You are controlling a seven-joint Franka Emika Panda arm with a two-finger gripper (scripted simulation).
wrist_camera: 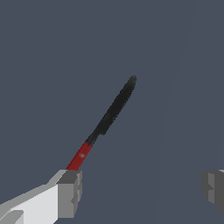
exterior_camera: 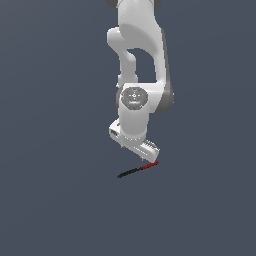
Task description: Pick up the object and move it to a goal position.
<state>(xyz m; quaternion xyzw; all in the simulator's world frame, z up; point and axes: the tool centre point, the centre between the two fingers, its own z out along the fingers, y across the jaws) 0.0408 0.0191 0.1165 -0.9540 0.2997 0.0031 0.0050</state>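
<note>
The object is a knife, black with a red end, lying slanted just below my gripper [exterior_camera: 144, 154] in the exterior view. In the wrist view the knife [wrist_camera: 109, 116] runs away from one fingertip [wrist_camera: 69, 192], with its red end [wrist_camera: 80, 156] right next to that fingertip. The other fingertip [wrist_camera: 213, 187] is far off to the side. My gripper [wrist_camera: 141, 190] is open wide and holds nothing. The knife lies off to one side of the gap, not between the fingers. I cannot tell whether the finger touches the red end.
A plain dark grey-blue surface [exterior_camera: 60, 200] fills both views. The white arm [exterior_camera: 137, 60] rises above the gripper. No goal marker shows.
</note>
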